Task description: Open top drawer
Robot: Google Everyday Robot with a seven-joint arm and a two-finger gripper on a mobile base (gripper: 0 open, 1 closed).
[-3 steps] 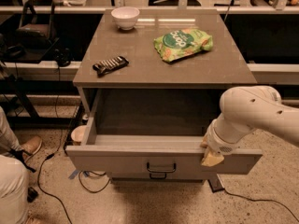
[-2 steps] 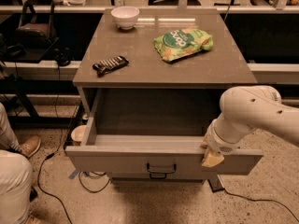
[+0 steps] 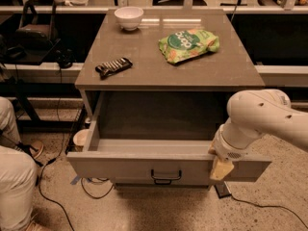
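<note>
The top drawer stands pulled far out of the grey cabinet, and its inside looks empty. Its flat front panel carries a small black bar handle at the centre. My white arm comes in from the right. The gripper hangs over the right end of the drawer's front panel, with its yellowish tip against the panel's outer face, well to the right of the handle. The lower drawers are hidden below the open one.
On the cabinet top lie a white bowl, a green chip bag and a dark snack bar. A person's legs are at the left. Cables and a round container lie on the floor.
The drawer and my arm have not visibly moved. The person's leg at the left has shifted a little.
</note>
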